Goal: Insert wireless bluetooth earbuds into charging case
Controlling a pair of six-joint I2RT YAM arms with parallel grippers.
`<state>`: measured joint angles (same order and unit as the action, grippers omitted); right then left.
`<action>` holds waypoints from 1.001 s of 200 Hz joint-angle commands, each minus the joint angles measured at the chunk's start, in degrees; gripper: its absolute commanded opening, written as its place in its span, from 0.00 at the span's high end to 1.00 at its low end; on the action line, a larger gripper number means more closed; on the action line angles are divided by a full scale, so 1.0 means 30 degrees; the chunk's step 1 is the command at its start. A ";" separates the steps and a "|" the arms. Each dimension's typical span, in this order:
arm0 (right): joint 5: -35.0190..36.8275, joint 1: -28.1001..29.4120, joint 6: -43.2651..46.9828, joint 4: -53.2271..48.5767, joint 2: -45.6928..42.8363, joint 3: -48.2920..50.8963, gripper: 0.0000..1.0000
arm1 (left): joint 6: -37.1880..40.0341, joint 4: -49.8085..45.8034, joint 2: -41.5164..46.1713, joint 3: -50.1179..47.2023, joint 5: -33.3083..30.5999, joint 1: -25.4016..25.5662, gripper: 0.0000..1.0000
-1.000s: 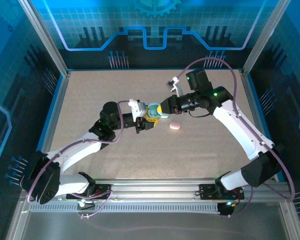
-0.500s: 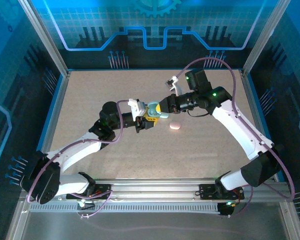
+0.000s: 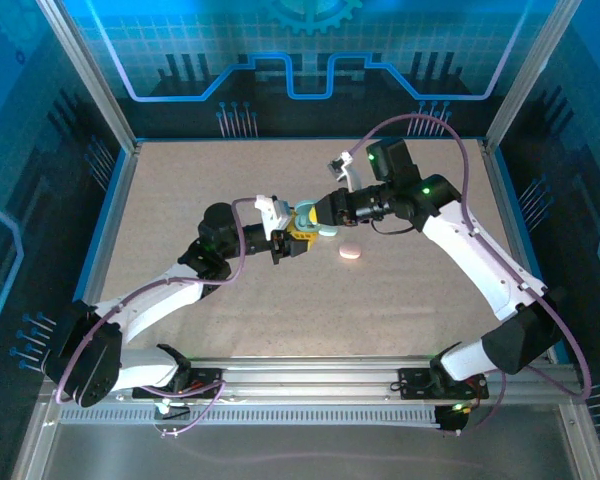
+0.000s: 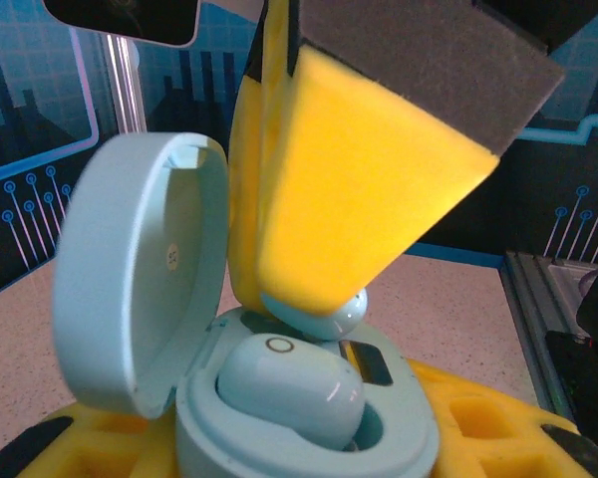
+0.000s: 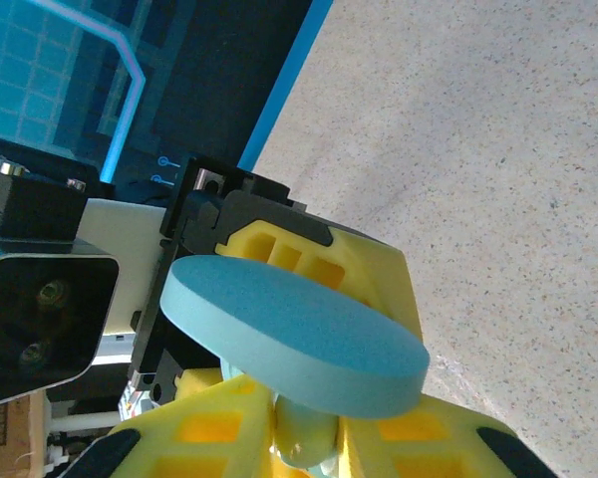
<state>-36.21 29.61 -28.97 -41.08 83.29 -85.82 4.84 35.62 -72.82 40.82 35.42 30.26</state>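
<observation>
Jaws of the right gripper pinch, nearly closed, a pale teal earbud at the far rim of the open charging case, just above the free socket and beside the twin earbud already seated. The left gripper has its jaws clamped on the case body over the table, lid tipped back. As I judge it, the bud should go straight down, clear of the lid, and be released only once flush, the case held steady.
</observation>
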 commanded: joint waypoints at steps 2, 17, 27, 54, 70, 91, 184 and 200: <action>0.1718 0.0356 0.0657 -0.0231 0.0101 -0.0032 0.75 | 0.0024 0.1208 0.0021 0.0582 0.1059 0.0301 0.66; 0.2149 0.0356 0.0821 -0.0555 0.0041 -0.0166 0.74 | -0.0002 0.1258 0.0013 0.0586 0.1055 0.0281 0.66; 0.2229 0.0382 0.0891 -0.0676 0.0041 -0.0245 0.74 | -0.0002 0.1254 0.0014 0.0600 0.1037 0.0305 0.66; 0.2582 0.0411 0.0936 -0.0950 0.0041 -0.0384 0.71 | -0.0006 0.1337 0.0014 0.0600 0.1004 0.0297 0.66; 0.2773 0.0415 0.0970 -0.1072 -0.0010 -0.0479 0.69 | -0.0010 0.1325 0.0044 0.0551 0.0940 0.0313 0.66; 0.3059 0.0428 0.1039 -0.1243 -0.0076 -0.0577 0.68 | 0.0026 0.1370 0.0071 0.0521 0.0857 0.0287 0.66; 0.3767 0.0616 0.1244 -0.1764 -0.0238 -0.0952 0.64 | 0.0113 0.1363 0.0128 0.0440 0.0732 0.0285 0.66; 0.3880 0.0612 0.1256 -0.1776 -0.0324 -0.1012 0.64 | 0.0136 0.1363 0.0165 0.0441 0.0675 0.0313 0.66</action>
<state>-28.86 31.22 -26.50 -44.58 83.07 -87.64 4.62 35.03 -73.25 40.80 35.20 30.28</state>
